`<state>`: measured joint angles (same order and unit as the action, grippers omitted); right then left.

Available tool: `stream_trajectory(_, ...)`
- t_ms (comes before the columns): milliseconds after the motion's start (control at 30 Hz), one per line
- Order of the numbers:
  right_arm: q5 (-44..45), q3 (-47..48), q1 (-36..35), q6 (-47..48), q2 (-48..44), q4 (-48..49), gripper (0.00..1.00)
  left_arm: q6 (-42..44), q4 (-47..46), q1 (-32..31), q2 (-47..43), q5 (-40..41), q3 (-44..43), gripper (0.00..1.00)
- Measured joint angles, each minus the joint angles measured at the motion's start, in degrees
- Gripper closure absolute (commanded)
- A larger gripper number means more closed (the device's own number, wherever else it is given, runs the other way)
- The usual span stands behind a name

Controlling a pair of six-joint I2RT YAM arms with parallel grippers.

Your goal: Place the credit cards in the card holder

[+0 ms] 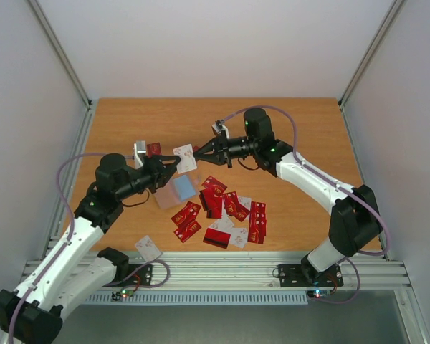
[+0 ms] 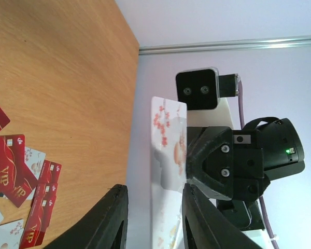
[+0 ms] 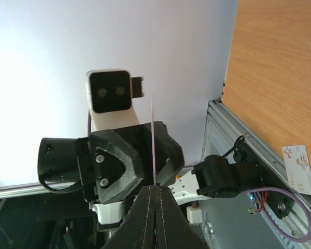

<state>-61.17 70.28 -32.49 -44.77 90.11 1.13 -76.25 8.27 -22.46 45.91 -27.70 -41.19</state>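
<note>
Credit cards strewn red and pale across middle of table; stray card at near edge by left arm's base. White card with red blossoms held in air between both arms: pinched tight in right gripper, flanked by spread, unclosed fingers of left gripper. Card holder flat on table beneath left gripper, just left of red pile.

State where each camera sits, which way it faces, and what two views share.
Top external: above and behind, looking down at the table; left arm and right arm show.
Left wrist: on its arm, facing the right gripper; left fingers below.
Right wrist: on its arm, facing the left gripper; right fingers below.
Shared: both wrist views show the white card.
</note>
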Motion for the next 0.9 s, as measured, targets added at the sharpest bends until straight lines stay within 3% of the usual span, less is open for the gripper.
stream_trajectory(400,-2.75,0.92,0.04,-2.93,0.00,3.93,0.99,-0.24,-2.29,0.00,0.66,-0.13,0.00,0.78)
stream_trajectory(567,-3.63,0.92,0.04,-3.17,0.02,4.04,0.99,-0.26,-3.13,0.02,0.66,-0.07,0.00,0.85)
stream_trajectory(700,-4.15,0.92,0.04,-3.21,0.02,4.07,0.99,-0.26,-4.63,0.07,0.85,0.00,0.00,0.99)
stream_trajectory(800,-4.20,0.92,0.28,-3.21,0.44,3.98,0.99,-0.17,-7.50,0.26,0.98,-0.09,-0.22,1.00)
stream_trajectory(900,-4.28,1.18,0.33,-2.73,0.68,3.30,0.87,-0.17,-7.67,0.26,1.07,-0.13,-0.22,1.00)
